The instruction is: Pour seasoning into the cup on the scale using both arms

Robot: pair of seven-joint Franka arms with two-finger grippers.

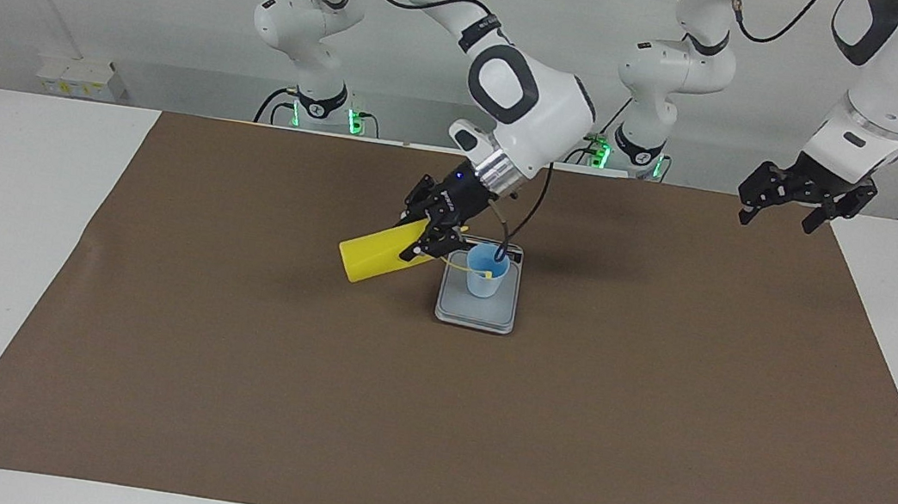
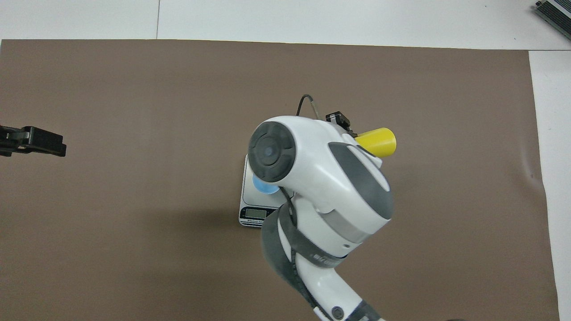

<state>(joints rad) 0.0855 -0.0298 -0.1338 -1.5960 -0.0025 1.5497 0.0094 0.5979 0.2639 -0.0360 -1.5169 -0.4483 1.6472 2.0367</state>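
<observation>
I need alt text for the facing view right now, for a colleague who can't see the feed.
The right gripper, shut on a tilted yellow bottle, holds its nozzle end in the air above and in front of a blue cup standing on a grey scale on a brown mat. The left gripper waits open in the air over the mat's edge at its own end.

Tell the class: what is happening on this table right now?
The right gripper holds the yellow seasoning bottle tipped on its side, nozzle end toward the light blue cup. The cup stands on the scale. The left gripper waits open, raised above the left arm's end of the table.
</observation>
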